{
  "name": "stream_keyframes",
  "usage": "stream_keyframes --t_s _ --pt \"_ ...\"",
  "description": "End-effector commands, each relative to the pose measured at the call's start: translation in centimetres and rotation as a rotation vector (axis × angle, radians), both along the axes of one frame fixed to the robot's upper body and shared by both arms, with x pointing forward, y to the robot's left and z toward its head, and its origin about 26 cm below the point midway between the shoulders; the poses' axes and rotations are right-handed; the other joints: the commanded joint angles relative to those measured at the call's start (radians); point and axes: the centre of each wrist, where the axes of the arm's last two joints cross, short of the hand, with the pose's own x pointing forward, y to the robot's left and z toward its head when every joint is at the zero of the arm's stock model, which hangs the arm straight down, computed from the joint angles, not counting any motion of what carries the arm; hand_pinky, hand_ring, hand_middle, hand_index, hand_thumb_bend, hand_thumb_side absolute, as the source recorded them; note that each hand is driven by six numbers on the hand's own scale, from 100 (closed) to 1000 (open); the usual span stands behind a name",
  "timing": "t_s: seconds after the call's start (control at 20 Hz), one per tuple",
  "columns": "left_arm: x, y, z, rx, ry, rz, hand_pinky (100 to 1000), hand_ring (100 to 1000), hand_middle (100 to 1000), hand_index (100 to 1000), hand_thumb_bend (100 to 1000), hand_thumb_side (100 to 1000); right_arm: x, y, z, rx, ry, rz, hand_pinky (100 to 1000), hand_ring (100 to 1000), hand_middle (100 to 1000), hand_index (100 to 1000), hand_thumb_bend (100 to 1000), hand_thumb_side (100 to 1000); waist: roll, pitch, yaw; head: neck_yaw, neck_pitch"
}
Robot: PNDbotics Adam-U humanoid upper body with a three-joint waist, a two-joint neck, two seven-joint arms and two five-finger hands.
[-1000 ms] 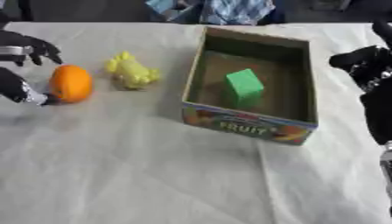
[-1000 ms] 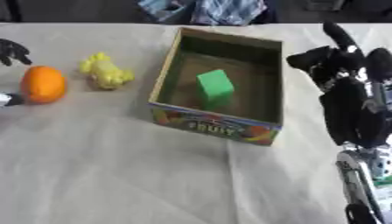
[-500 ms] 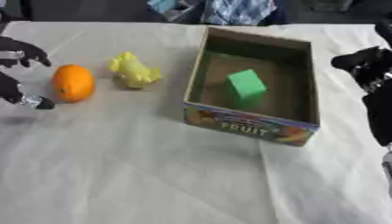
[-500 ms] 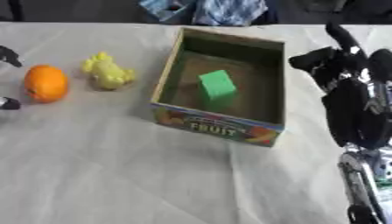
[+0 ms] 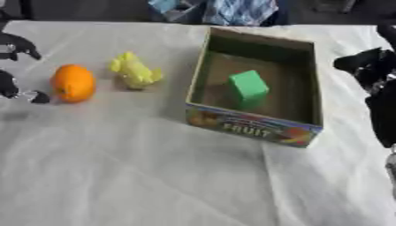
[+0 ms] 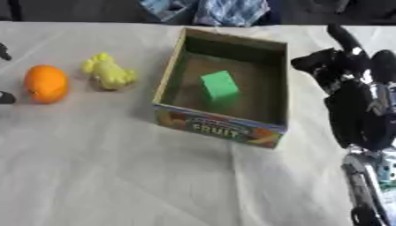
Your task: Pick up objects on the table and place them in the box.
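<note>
An orange [image 5: 73, 83] lies on the white cloth at the left, with a yellow toy [image 5: 133, 70] just to its right. The cardboard fruit box [image 5: 251, 127] stands in the middle, and a green block [image 5: 248, 87] rests inside it. My left hand [image 5: 17, 45] shows at the left edge, open. Its fingers sit above and its thumb below, left of the orange and apart from it. My right hand [image 6: 334, 65] hovers beside the box's right wall, relaxed and holding nothing.
The white cloth [image 5: 139, 176] covers the table, with bare room in front of the box. Blue checked cloth [image 5: 236, 9] lies beyond the far edge. My right forearm [image 6: 359, 119] runs down the right side.
My left hand has drawn slightly left, away from the orange. The orange, toy, box and right hand have stayed put.
</note>
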Motion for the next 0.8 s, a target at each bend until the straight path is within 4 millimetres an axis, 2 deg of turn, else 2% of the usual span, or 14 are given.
stream_keyframes --t_s 0.05,0.3,0.8 --pt "-0.3 0.2 1.6 -0.015 -0.06 0.014 758 857 1000 953 586 682 -0.3 0.0 0.7 -0.025 -0.025 0.001 799 716 588 968 350 1000 0.001 -0.016 -0.002 0.004 -0.015" --pt "0.0 -0.6 1.5 -0.041 -0.061 -0.015 755 858 1000 950 568 697 -0.3 0.0 0.6 -0.027 -0.023 0.002 799 717 587 970 350 1000 0.0 -0.012 -0.004 0.003 -0.014" --pt "0.5 -1.6 0.9 -0.013 -0.017 -0.037 775 867 1000 949 597 693 -0.2 0.1 0.7 -0.02 -0.023 0.006 800 717 586 970 349 1000 0.002 -0.012 -0.012 0.006 -0.018"
